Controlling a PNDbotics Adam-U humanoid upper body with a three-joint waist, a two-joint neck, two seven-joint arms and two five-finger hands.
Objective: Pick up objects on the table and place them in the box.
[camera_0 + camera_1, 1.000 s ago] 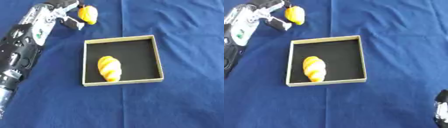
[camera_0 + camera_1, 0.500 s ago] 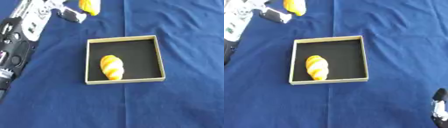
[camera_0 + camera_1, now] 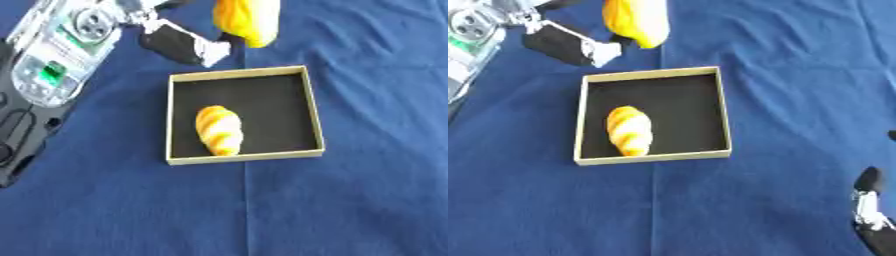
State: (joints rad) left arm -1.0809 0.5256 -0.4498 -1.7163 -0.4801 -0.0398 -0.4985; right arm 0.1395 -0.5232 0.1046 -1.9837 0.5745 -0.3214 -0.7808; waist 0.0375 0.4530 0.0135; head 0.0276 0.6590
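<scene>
A shallow rectangular box (image 3: 313, 110) with a black floor and tan rim lies on the blue cloth. Inside it, toward its left half, rests a yellow-orange striped bread roll (image 3: 219, 130). My left hand (image 3: 179, 42) reaches in from the upper left and holds a yellow-orange object (image 3: 247, 20) at the top edge, just beyond the box's far rim; its fingers are curled round it and partly cut off by the frame. In the right eye view my right hand (image 3: 871, 210) shows at the lower right corner, fingers up and relaxed.
Blue cloth (image 3: 350, 200) covers the whole table, with creases at the upper right. My left arm (image 3: 52, 75) crosses the upper left corner beside the box.
The left hand has carried the yellow-orange object rightward, from left of the box to above its far rim. The picture has also shifted, so the camera has moved.
</scene>
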